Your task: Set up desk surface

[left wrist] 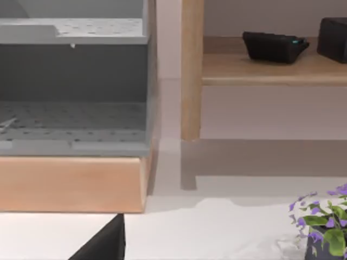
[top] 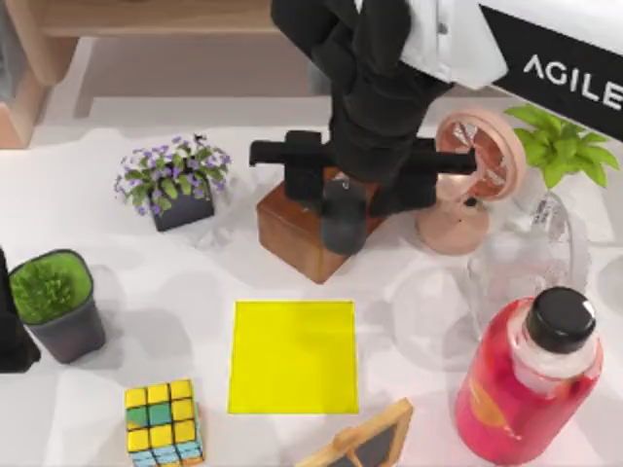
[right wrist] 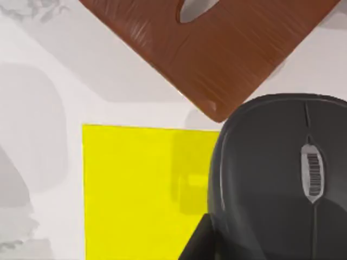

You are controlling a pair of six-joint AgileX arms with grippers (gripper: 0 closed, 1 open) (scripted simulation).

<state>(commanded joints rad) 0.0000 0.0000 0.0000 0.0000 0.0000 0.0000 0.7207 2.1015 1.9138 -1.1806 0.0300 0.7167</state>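
Right claw (top: 343,222) pinches a dark computer mouse (right wrist: 282,179) above a brown wooden block (top: 302,232) on the white tabletop (top: 175,282).

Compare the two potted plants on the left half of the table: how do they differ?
The flower pot carries purple blooms among green leaves; the grass pot holds plain green tufts. The flower pot stands farther back, near the wooden block; the grass pot sits at the table's left edge and looks larger. Both pots are dark and upright.
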